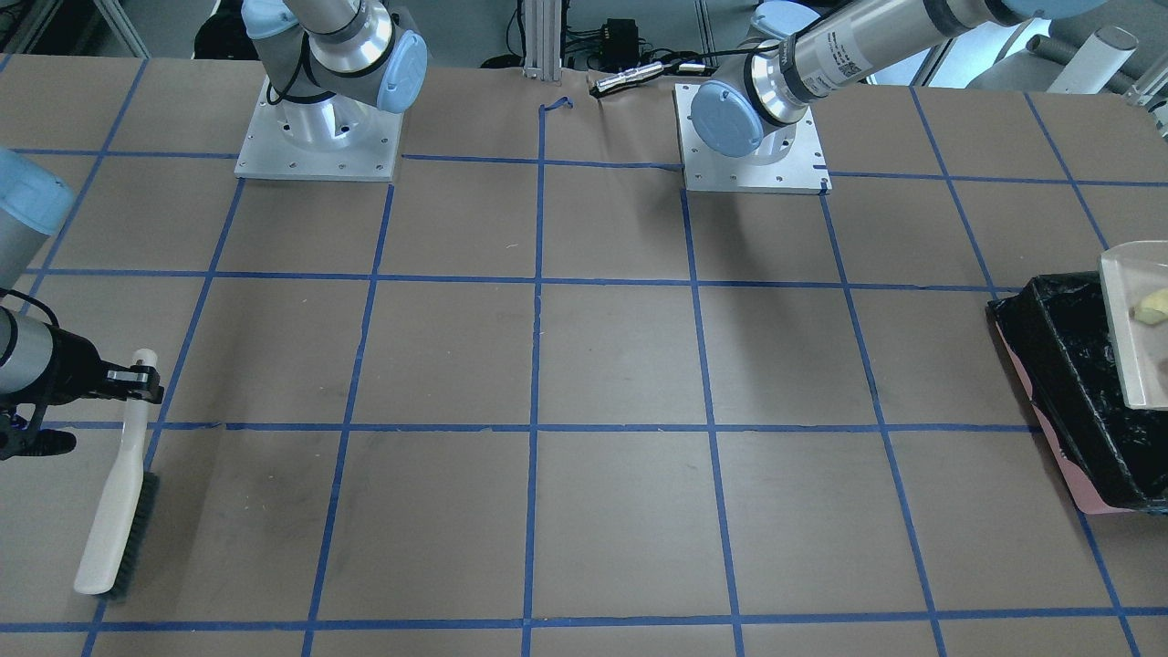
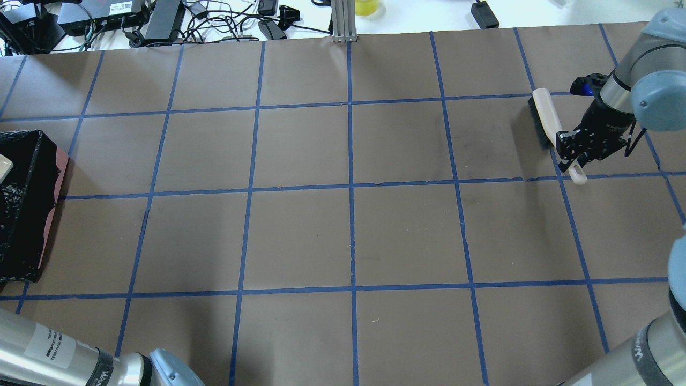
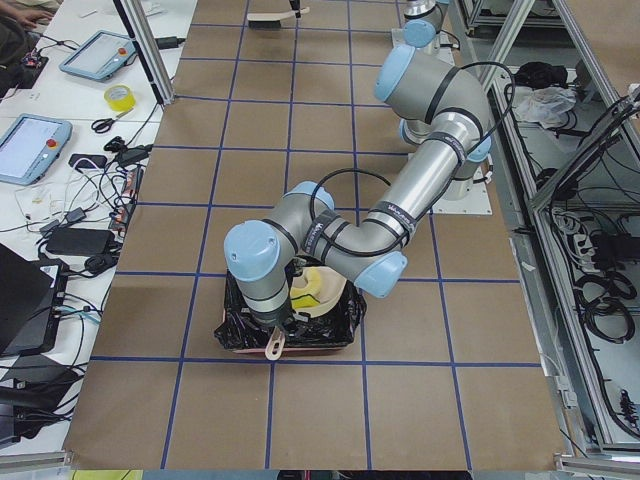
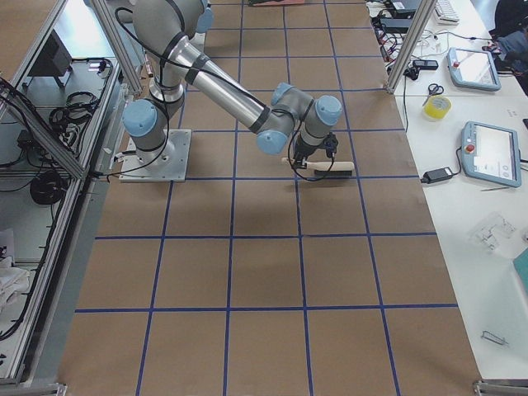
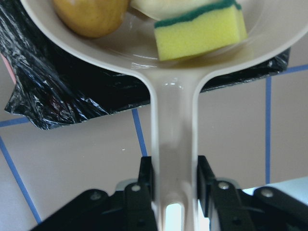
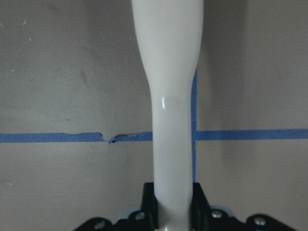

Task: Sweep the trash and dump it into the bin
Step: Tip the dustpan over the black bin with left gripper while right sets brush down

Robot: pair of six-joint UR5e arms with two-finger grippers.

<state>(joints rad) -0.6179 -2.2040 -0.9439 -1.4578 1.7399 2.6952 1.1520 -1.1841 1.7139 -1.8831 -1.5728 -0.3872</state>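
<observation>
Blue tape (image 2: pixel 351 187) is gridding the brown papered counter (image 2: pixel 300 236). The left tool (image 5: pixel 174 179) is clamping the glossy beige dustpan (image 5: pixel 173 115) by its handle, holding the potato (image 5: pixel 89 17), pale slice (image 5: pixel 163 6) and spongy block (image 5: pixel 199 31) over the crinkled black-lined bin (image 5: pixel 57 91) at the left end. The right tool (image 6: pixel 173 202) is gripping the smooth white brush (image 6: pixel 168 72), far right.

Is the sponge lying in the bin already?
No, the sponge sits in the dustpan beside the potato, above the bin.
</observation>
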